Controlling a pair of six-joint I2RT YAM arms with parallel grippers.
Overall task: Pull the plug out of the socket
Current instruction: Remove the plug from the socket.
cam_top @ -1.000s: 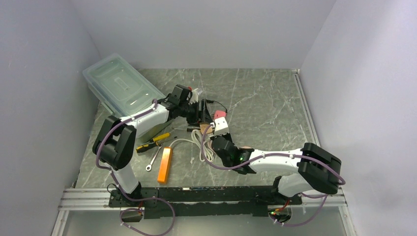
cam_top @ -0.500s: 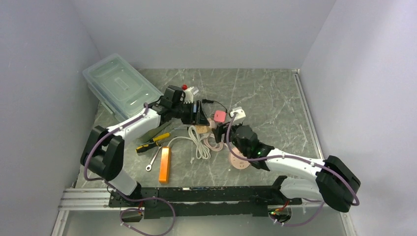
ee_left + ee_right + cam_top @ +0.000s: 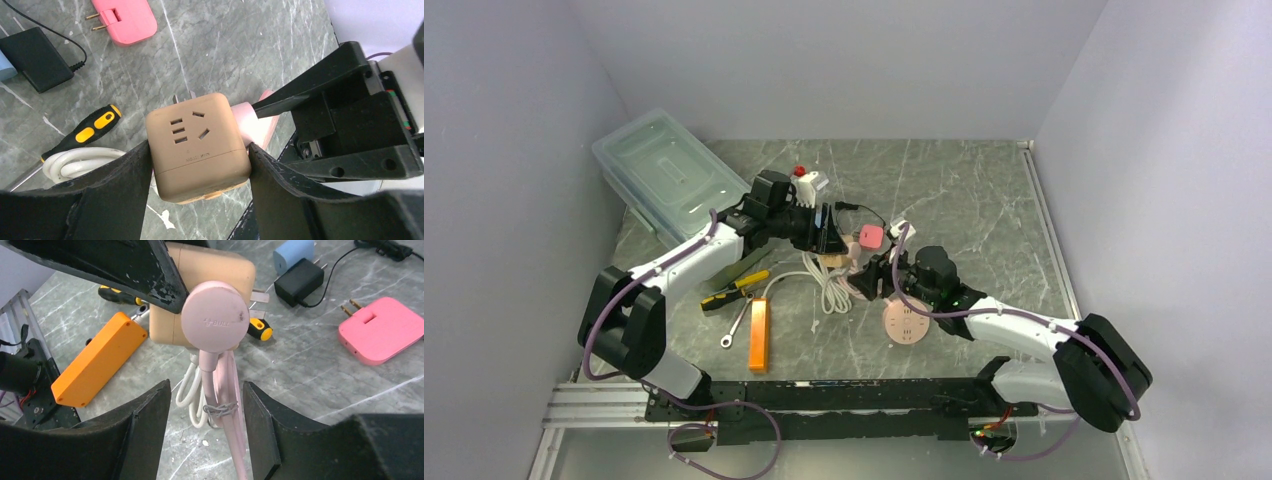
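1. The left gripper [image 3: 198, 165] keeps its clamp on two opposite faces of the tan cube socket [image 3: 192, 135], jaws about half apart, holding it well above the middle of the table [image 3: 964, 190]
2. The right gripper [image 3: 206, 385], shut a second ago, has opened roughly halfway and swung back in toward the cube; it grips nothing, and its fingers [image 3: 150, 430] stand either side of the pink cord [image 3: 230, 425] just below the round pink plug [image 3: 215, 322]
3. The plug is still seated in the cube's side face, so the pull is not made; the fresh opening reads as lining up a new grasp on the plug head
4. Around, from the left: a clear lidded bin [image 3: 669, 180] at the far-left corner, a yellow-handled screwdriver [image 3: 736, 287], a wrench [image 3: 736, 328], an orange block [image 3: 759, 333], a white cable coil [image 3: 827, 290] under the cube, a black adapter [image 3: 300, 282], a flat pink adapter [image 3: 380, 330]
5. In the way: the left gripper's finger lies close against the plug head, and the tied cord hangs between the right fingers
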